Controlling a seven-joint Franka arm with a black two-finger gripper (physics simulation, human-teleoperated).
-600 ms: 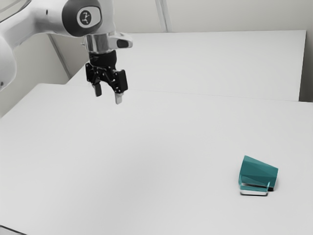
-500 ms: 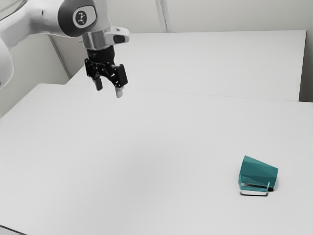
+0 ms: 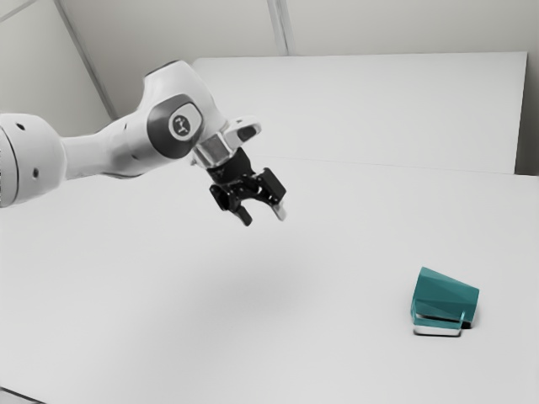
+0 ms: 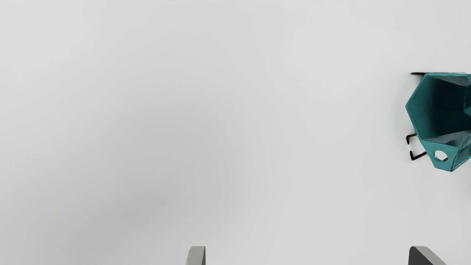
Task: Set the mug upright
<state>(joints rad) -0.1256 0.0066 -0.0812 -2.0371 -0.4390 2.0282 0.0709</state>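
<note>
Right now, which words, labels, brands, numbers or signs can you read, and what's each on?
Readable text: none.
Round dark emblem on the arm: pale mark inside, too small to read.
Mug: no lettering on the sides that show.
Table: no text.

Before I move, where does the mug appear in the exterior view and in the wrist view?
Exterior view: the mug lies on its side, low toward the exterior view's right, well apart from the gripper.
Wrist view: the mug is out beyond the fingertips, nearer the dark-faced one, partly cut off by the picture's edge.
Shared landmark: the gripper's open fingers.
</note>
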